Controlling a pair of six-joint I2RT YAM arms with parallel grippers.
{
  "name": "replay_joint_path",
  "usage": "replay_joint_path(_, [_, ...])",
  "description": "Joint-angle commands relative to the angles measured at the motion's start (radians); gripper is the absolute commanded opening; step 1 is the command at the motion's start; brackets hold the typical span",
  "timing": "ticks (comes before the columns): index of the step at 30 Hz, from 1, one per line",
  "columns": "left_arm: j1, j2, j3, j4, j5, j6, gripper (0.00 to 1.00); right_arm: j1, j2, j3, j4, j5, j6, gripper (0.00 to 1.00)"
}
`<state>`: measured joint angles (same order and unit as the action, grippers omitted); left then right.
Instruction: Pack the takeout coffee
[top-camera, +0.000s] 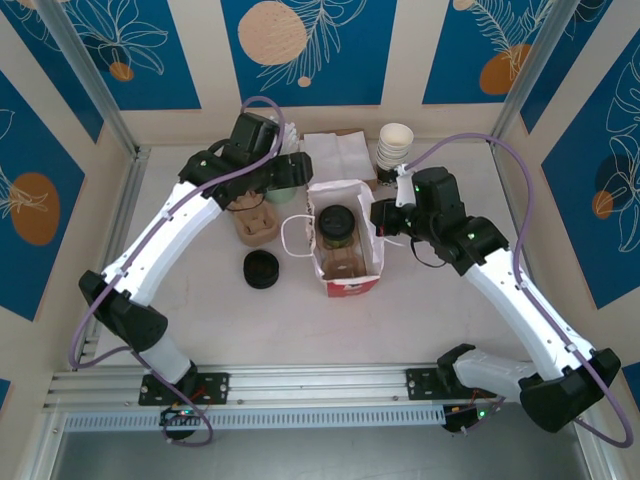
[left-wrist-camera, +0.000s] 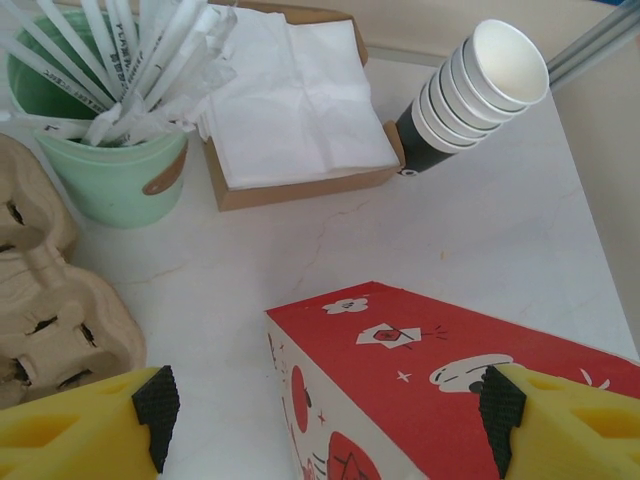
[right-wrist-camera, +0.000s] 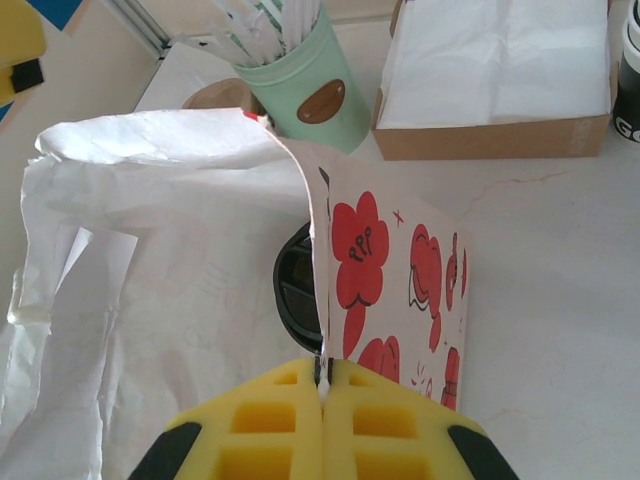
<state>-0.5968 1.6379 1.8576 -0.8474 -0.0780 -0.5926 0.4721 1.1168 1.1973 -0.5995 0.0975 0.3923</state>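
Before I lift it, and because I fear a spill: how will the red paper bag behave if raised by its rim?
The red paper bag is probably floppy: its thin wall creases where the right gripper pinches the rim. Raised from one side it would likely sag and tilt, because the olive-green paper cup with a black lid sits inside, loading the base.

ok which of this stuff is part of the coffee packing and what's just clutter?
In the job: takeout coffee, red paper bag, right tool pinching its rim.
Lying about: black disc, cup carrier, napkin box, stacked cups, mint cup of sticks.
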Motion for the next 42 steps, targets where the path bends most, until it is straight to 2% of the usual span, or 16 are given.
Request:
replay_joint_path(1, [0.03,0.02,0.033,0.005,-0.002,0.01,0.81,-0.035,0.036,0.021,0.039,-0.065,0.021,0.0])
replay_joint_path(9, [0.094,0.071,0.069,-0.006,-0.028,-0.017,0.82,-0.091,0.105,0.043,0.05,-0.175,0.072,0.0])
replay_joint_path(16, [0.137,0.123,0.112,-0.012,-0.05,-0.011,0.84,-0.091,0.145,0.046,0.08,-0.267,0.146,0.01])
replay_joint_path(27, [0.234,0.197,0.192,-0.013,-0.087,-0.01,0.87,-0.067,0.163,0.022,0.128,-0.332,0.22,0.06])
replay_joint_path(35, [0.303,0.298,0.32,-0.037,-0.052,-0.022,0.88,-0.067,0.169,0.034,0.127,-0.3,0.227,0.24])
replay_joint_path(42, [0.327,0.353,0.383,-0.038,-0.022,-0.019,0.88,-0.105,0.174,0.099,0.083,-0.291,0.18,0.36])
